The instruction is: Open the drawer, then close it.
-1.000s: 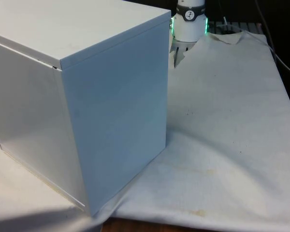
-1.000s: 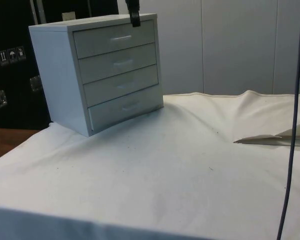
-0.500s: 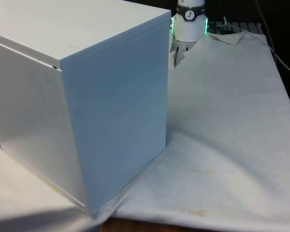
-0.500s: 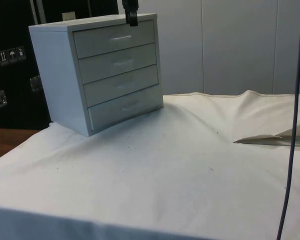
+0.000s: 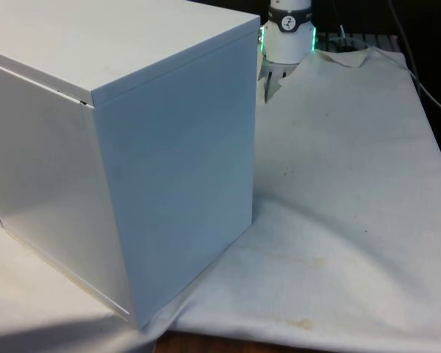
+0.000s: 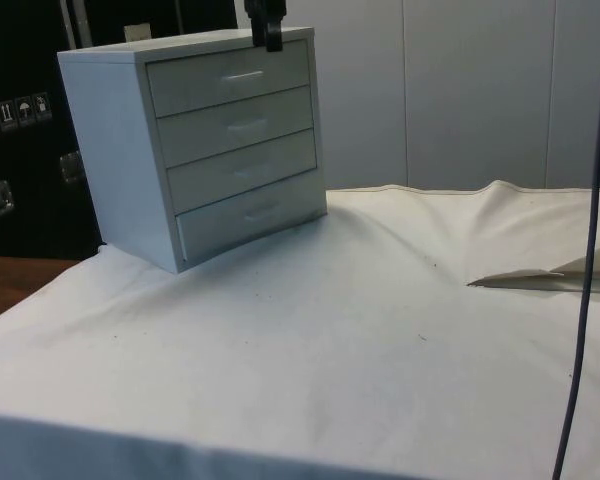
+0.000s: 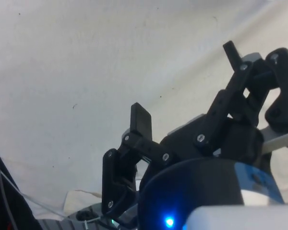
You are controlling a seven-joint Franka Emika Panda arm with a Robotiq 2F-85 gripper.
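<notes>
Four shut drawers [image 6: 242,125] (white chest [image 5: 117,147]) facing the spread, empty end effector [image 7: 187,81].

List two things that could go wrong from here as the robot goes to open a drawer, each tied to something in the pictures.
1. The gripper hangs out in front of the chest, over open cloth; going in to the top drawer's handle it may strike the chest's top front edge.
2. The chest stands on a loose cloth; a pull could drag it instead of opening the drawer.
</notes>
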